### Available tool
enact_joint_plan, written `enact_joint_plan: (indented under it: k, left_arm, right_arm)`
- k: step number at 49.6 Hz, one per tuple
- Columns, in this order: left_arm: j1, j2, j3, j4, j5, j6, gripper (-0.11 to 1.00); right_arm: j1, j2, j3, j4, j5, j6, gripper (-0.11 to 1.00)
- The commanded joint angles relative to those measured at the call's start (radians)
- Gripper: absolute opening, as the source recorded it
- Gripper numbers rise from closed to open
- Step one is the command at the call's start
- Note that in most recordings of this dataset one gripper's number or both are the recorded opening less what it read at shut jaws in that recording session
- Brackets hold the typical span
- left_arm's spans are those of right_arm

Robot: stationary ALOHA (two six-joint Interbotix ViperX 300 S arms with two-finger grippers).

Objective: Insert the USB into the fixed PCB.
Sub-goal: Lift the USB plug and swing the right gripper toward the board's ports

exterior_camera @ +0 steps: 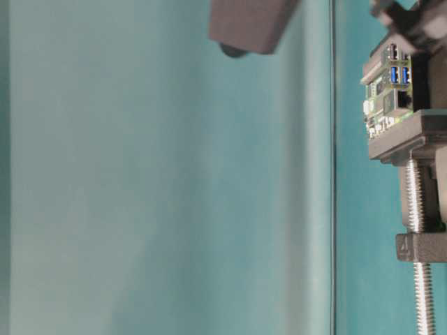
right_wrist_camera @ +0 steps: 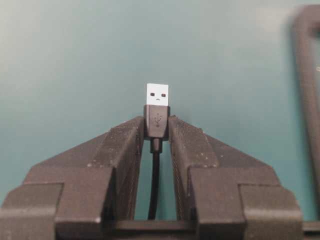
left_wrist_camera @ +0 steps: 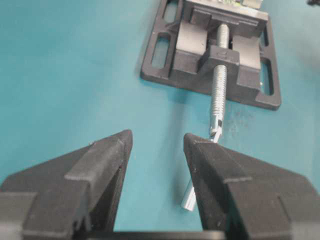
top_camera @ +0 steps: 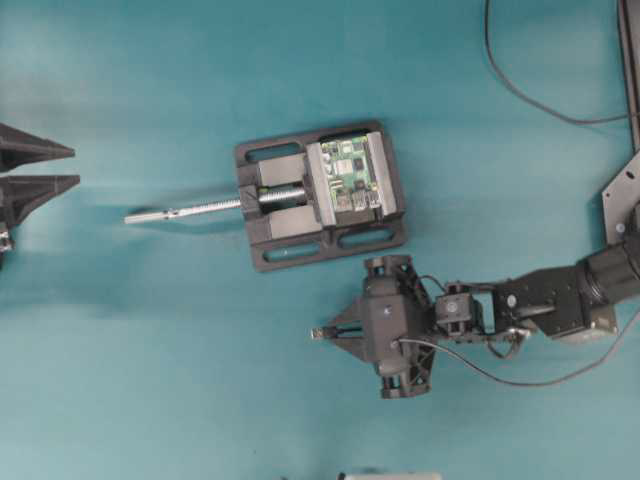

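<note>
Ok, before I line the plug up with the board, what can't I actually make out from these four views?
- USB: tiny in the overhead view; the table-level view shows none of it.
- fixed PCB: cut off by the top edge in the left wrist view; out of frame in the right wrist view.
- PCB ports: openings visible only in the table-level view, small but clear.
- right gripper: in the table-level view, just a blurred dark block at the top edge.

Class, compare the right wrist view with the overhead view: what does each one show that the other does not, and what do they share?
Only the right wrist view shows the trident logo on the USB and its metal tip's two square holes. Only the overhead view shows the fixed PCB in the vise, and the open left gripper. Both show the right gripper with its fingers shut on the USB.
</note>
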Motion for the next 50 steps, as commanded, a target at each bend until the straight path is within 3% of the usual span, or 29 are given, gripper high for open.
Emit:
enact_joint_plan:
  k: [1, 15, 26, 32, 42, 50]
  left_arm:
    - [0.003, 0.012, -0.011, 0.003, -0.009, -0.012, 0.62]
    - [0.003, 0.012, -0.011, 0.003, -0.009, -0.012, 0.62]
    - [0.003, 0.012, -0.011, 0.005, -0.009, -0.012, 0.62]
    - [0.003, 0.012, -0.011, 0.003, -0.009, -0.012, 0.62]
    - [0.003, 0.012, -0.011, 0.005, -0.009, -0.012, 0.62]
    - [0.005, 0.012, -0.011, 0.003, -0.009, -0.012, 0.62]
  right_arm:
    - [0.029, -0.037, -0.012, 0.158, -0.060, -0.069, 0.19]
    - [0.140, -0.037, -0.063, 0.684, -0.210, -0.374, 0.19]
    - [0.209, -0.020, -0.104, 1.049, -0.403, -0.540, 0.19]
    - [0.229, 0.009, -0.150, 1.220, -0.545, -0.617, 0.19]
    - [0.230, 0.069, -0.235, 1.356, -0.709, -0.647, 0.19]
    - [0.230, 0.110, -0.304, 1.387, -0.773, -0.635, 0.19]
